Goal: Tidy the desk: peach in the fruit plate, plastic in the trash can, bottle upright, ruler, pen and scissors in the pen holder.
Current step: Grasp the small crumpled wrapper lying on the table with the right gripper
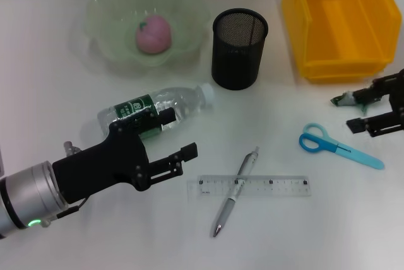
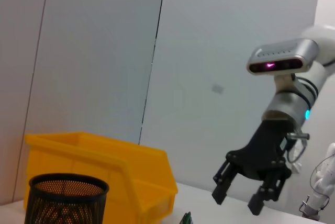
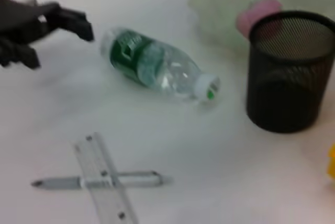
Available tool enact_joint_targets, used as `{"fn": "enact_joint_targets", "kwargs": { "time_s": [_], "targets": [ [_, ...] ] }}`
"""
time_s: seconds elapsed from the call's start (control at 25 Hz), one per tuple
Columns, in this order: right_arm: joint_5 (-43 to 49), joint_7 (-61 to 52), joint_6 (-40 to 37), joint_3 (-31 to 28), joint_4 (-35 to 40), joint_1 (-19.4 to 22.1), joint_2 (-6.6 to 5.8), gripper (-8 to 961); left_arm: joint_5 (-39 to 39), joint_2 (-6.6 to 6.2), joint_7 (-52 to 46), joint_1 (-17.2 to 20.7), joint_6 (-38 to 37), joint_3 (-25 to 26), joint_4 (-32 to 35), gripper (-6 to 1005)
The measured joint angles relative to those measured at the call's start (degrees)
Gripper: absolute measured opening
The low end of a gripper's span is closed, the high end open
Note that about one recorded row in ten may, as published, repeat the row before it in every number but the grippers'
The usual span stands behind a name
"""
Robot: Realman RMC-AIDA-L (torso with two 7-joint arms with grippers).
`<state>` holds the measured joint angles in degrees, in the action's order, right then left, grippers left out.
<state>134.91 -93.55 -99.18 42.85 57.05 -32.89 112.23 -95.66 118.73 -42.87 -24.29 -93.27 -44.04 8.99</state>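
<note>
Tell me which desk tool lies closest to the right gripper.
The blue scissors, just beside the right gripper; the pen and ruler lie crossed nearer the middle.

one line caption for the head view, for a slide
Left gripper open beside the lying bottle; peach already in the plate; pen crosses ruler.

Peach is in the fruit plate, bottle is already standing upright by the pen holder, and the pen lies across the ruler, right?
Not quite. The bottle is lying on its side, cap toward the pen holder, as the head view shows. The rest holds: the peach sits in the fruit plate, and the pen lies across the ruler.
</note>
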Motion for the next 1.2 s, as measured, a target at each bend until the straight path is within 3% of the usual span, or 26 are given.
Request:
{"fn": "enact_joint_targets", "kwargs": {
  "time_s": [0.2, 0.48, 0.64, 1.2],
  "targets": [
    [7.1, -3.1, -0.3, 0.5, 3.5, -3.1, 0.35, 682, -0.2, -0.08, 0.2, 0.2, 0.0, -0.1, 0.0, 769],
    [17.0, -4.8, 1.9, 3.5, 8.1, -6.0, 2.96, 682, -0.3, -0.06, 0.4, 0.2, 0.4, -0.1, 0.0, 769],
    [20.6, -5.6, 5.7, 7.2, 8.9, -6.1, 4.24, 681, -0.3, 0.00, 0.5, 0.0, 0.9, -0.1, 0.0, 769],
    [24.5, -5.3, 16.4, 13.8, 5.6, -5.9, 6.56, 640, -0.3, 0.10, 0.5, -0.6, 2.1, -0.1, -0.5, 769]
  ]
}}
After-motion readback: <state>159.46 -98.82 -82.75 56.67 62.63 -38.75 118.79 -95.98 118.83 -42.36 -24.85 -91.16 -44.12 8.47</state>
